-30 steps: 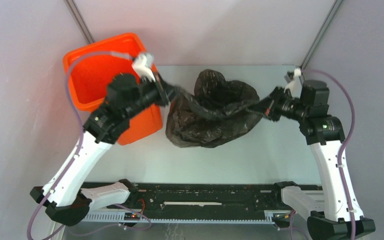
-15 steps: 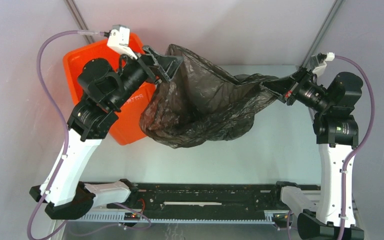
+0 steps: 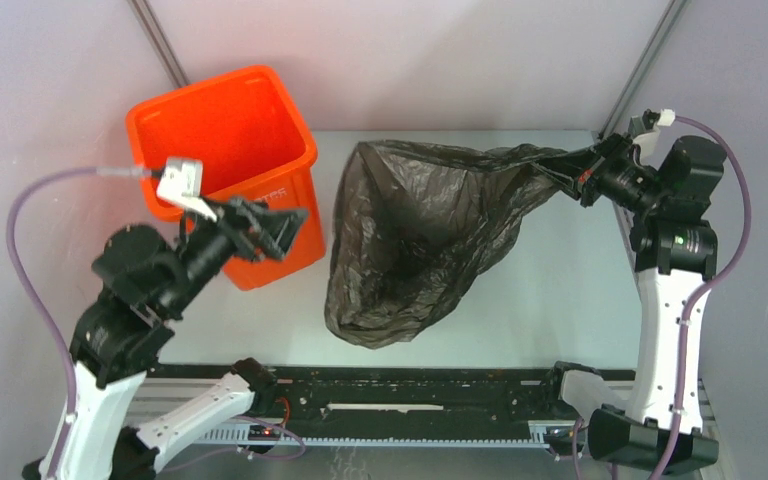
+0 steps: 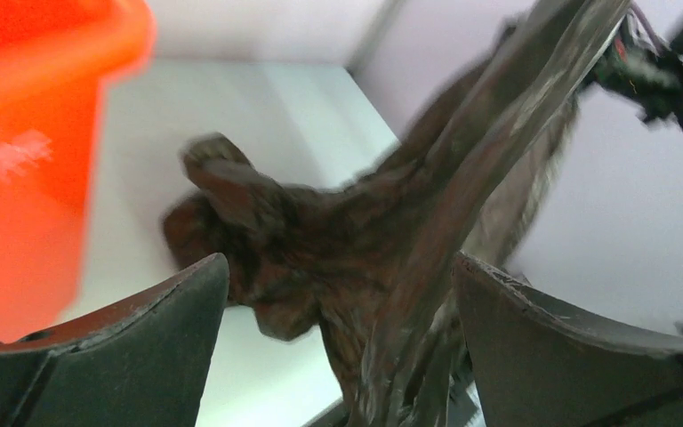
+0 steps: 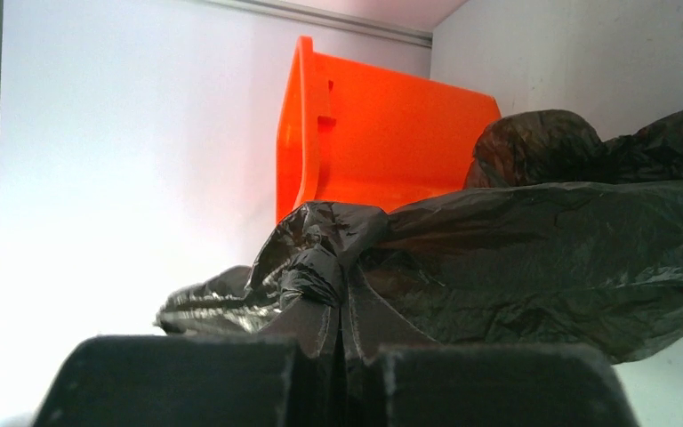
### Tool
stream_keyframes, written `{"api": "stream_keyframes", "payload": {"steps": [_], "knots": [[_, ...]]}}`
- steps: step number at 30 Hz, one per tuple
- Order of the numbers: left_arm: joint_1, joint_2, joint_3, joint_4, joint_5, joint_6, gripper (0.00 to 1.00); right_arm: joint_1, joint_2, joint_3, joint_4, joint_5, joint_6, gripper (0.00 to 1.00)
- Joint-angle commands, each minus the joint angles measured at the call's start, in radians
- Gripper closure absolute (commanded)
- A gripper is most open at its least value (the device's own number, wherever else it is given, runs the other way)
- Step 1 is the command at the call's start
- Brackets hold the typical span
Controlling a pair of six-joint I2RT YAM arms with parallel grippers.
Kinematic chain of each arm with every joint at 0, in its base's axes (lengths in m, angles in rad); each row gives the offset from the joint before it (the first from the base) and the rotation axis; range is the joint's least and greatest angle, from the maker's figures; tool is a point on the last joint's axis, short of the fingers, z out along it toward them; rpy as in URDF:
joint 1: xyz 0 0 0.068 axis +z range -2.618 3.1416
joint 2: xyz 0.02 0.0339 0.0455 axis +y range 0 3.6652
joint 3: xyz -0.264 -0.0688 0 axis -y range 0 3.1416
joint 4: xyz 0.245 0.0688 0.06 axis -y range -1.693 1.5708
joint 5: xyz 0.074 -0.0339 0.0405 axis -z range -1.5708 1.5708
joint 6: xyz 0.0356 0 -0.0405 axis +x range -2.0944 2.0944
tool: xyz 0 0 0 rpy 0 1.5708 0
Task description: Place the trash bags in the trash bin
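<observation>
The black trash bag (image 3: 420,240) hangs stretched from its right corner, its wide body sagging onto the table in the middle. My right gripper (image 3: 572,168) is shut on that corner; in the right wrist view its fingertips (image 5: 342,342) pinch a bunched fold of the bag (image 5: 542,258). The orange trash bin (image 3: 225,140) stands upright at the back left, with nothing showing inside it. My left gripper (image 3: 285,225) is open in front of the bin's right wall, apart from the bag. In the left wrist view its open gripper (image 4: 340,262) frames the bag (image 4: 391,222) beyond, and the bin (image 4: 18,178) is at the left.
The pale table (image 3: 550,300) is boxed in by grey walls, with metal posts at the back left (image 3: 160,40) and back right (image 3: 650,60). A black rail (image 3: 410,385) runs along the near edge between the arm bases.
My left gripper opened, let go of the bag's left side and drew back toward the near left. The bag dropped and now hangs from the right gripper alone.
</observation>
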State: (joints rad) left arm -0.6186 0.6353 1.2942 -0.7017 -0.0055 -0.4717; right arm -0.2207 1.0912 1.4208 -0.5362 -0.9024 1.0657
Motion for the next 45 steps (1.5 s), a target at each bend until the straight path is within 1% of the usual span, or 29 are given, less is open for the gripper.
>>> {"api": "stream_keyframes", "payload": {"steps": [1, 3, 5, 8, 9, 10, 12, 14, 15, 16, 18, 19, 21, 23, 24, 26, 27, 28, 30, 33, 35, 37, 39, 41, 42, 43, 45], "knots": [[-0.052, -0.050, -0.297, 0.166, 0.292, -0.111, 0.00, 0.009, 0.063, 0.123, 0.004, 0.008, -0.017, 1.00], [-0.155, -0.039, -0.320, 0.219, 0.266, -0.073, 0.00, 0.017, 0.094, 0.158, 0.002, 0.008, -0.026, 1.00], [-0.279, -0.005, -0.311, 0.286, 0.224, -0.013, 0.00, 0.022, 0.118, 0.176, 0.003, 0.013, -0.030, 1.00], [-0.425, 0.101, -0.295, 0.380, 0.207, 0.060, 0.00, 0.038, 0.149, 0.199, -0.002, 0.035, -0.039, 1.00], [-0.436, 0.143, -0.286, 0.408, 0.236, 0.070, 0.00, 0.046, 0.158, 0.205, 0.007, 0.041, -0.034, 1.00], [-0.443, 0.221, -0.245, 0.447, 0.287, 0.097, 0.00, 0.061, 0.179, 0.220, 0.030, 0.048, -0.021, 1.00], [-0.444, 0.241, -0.259, 0.525, 0.292, 0.118, 0.00, 0.065, 0.197, 0.237, 0.037, 0.062, -0.020, 1.00], [-0.443, 0.276, -0.258, 0.571, 0.201, 0.122, 0.00, 0.069, 0.210, 0.248, 0.062, 0.068, 0.004, 1.00], [-0.443, 0.316, -0.234, 0.556, 0.167, 0.129, 0.01, 0.073, 0.212, 0.250, 0.084, 0.069, 0.019, 1.00], [-0.443, 0.367, -0.178, 0.508, 0.142, 0.143, 0.04, 0.077, 0.214, 0.254, 0.099, 0.074, 0.029, 1.00], [-0.443, 0.480, -0.063, 0.397, 0.116, 0.145, 0.13, 0.082, 0.213, 0.262, 0.111, 0.088, 0.036, 1.00], [-0.443, 0.528, -0.030, 0.372, 0.116, 0.146, 0.19, 0.083, 0.211, 0.263, 0.111, 0.094, 0.037, 1.00], [-0.442, 0.578, -0.011, 0.370, 0.077, 0.138, 0.36, 0.083, 0.202, 0.257, 0.105, 0.102, 0.036, 1.00], [-0.428, 0.583, -0.026, 0.435, 0.053, 0.129, 0.43, 0.081, 0.191, 0.247, 0.092, 0.112, 0.029, 1.00], [-0.417, 0.576, -0.032, 0.475, 0.066, 0.129, 0.52, 0.081, 0.182, 0.242, 0.085, 0.118, 0.026, 1.00], [-0.393, 0.555, -0.029, 0.547, 0.114, 0.128, 0.83, 0.082, 0.169, 0.235, 0.078, 0.134, 0.009, 1.00], [-0.382, 0.546, -0.015, 0.560, 0.113, 0.129, 0.95, 0.083, 0.168, 0.235, 0.069, 0.143, -0.011, 1.00], [-0.369, 0.533, 0.007, 0.561, 0.112, 0.131, 0.99, 0.084, 0.171, 0.238, 0.048, 0.150, -0.034, 1.00], [-0.329, 0.515, 0.070, 0.543, 0.133, 0.118, 1.00, 0.085, 0.198, 0.260, -0.021, 0.158, -0.087, 1.00], [-0.246, 0.475, 0.183, 0.556, 0.137, 0.043, 1.00, 0.112, 0.263, 0.326, -0.136, 0.200, -0.150, 1.00], [-0.207, 0.460, 0.240, 0.537, 0.064, 0.002, 1.00, 0.142, 0.306, 0.372, -0.157, 0.214, -0.173, 1.00], [-0.197, 0.476, 0.362, 0.446, -0.068, -0.023, 1.00, 0.166, 0.352, 0.429, -0.191, 0.228, -0.199, 1.00], [-0.193, 0.498, 0.444, 0.393, -0.117, -0.032, 1.00, 0.177, 0.396, 0.492, -0.230, 0.237, -0.216, 1.00], [-0.188, 0.510, 0.486, 0.384, -0.142, -0.045, 1.00, 0.179, 0.449, 0.565, -0.299, 0.232, -0.246, 0.98], [-0.183, 0.515, 0.499, 0.384, -0.152, -0.052, 1.00, 0.177, 0.481, 0.627, -0.346, 0.229, -0.272, 0.93], [-0.177, 0.522, 0.511, 0.383, -0.159, -0.060, 1.00, 0.175, 0.511, 0.676, -0.409, 0.229, -0.302, 0.85], [-0.162, 0.534, 0.522, 0.386, -0.158, -0.074, 1.00, 0.173, 0.562, 0.770, -0.537, 0.241, -0.373, 0.61]]}}
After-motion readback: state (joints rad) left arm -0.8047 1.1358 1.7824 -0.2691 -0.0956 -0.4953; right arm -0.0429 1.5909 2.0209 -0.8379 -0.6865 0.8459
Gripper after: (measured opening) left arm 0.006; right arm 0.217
